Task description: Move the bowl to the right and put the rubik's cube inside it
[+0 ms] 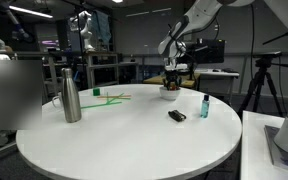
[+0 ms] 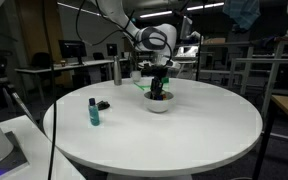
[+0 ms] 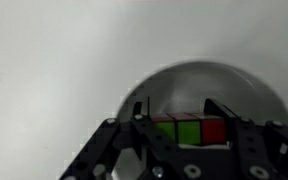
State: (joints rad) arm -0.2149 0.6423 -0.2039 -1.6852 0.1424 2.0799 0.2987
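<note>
The tool (image 3: 177, 117) hung low over the bowl (image 3: 250, 88), seemingly gripping the rubik's cube (image 3: 189, 132) to set it inside.

In an exterior view the camera sits low off the worktop (image 1: 124, 140) edge and looks level across to the bowl (image 1: 169, 95) near the far edge. In an exterior view it faces the worktop (image 2: 209, 130) from a different edge, nearer the bowl (image 2: 158, 105). Both exterior views share the bowl and tool (image 2: 159, 92). The wrist view looks steeply down, very close, past the tool (image 3: 179, 115) into the bowl (image 3: 234, 90).
</note>
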